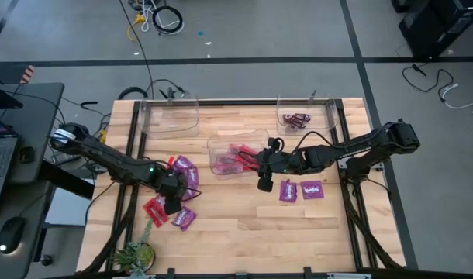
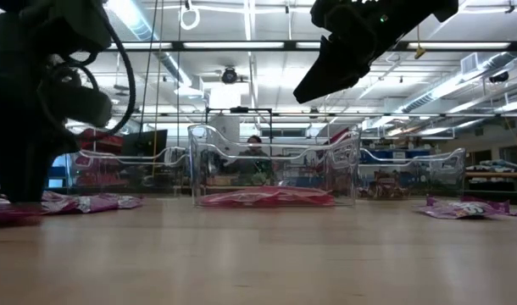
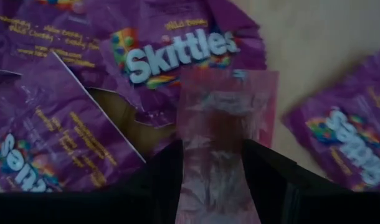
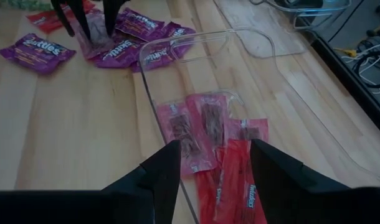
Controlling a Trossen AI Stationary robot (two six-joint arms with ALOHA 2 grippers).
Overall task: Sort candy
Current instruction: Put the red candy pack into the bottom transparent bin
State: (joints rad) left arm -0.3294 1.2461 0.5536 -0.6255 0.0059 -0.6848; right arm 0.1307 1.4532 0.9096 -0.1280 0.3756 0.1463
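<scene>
My left gripper (image 1: 173,204) (image 3: 212,146) stands over the candy pile on the table's left and is part open around a pink-red see-through candy packet (image 3: 226,106). Purple Skittles packets (image 3: 177,50) (image 1: 186,172) lie beneath it, and red packets (image 1: 155,211) lie flat beside them. My right gripper (image 1: 264,184) (image 4: 215,146) is open and holds nothing. It hovers at the near rim of the middle clear bin (image 4: 240,34) (image 1: 221,143). Red packets (image 4: 202,134) (image 1: 236,159) lie flat on that bin's floor. My left gripper has one end of the pink-red packet between its two fingers, not yet gripped (image 3: 215,158). The fingers (image 4: 84,15) come from above and point down. The rest of the packet reaches past the fingertips toward the purple packets; I cannot tell whether it is clear of them.
Two purple packets (image 1: 300,190) lie on the table's right, near my right arm. A clear bin at the far right (image 1: 322,116) holds dark packets (image 1: 297,120); another clear bin (image 1: 170,116) stands far left. A purple packet (image 1: 184,219) and a small plant (image 1: 136,254) sit near the left near edge.
</scene>
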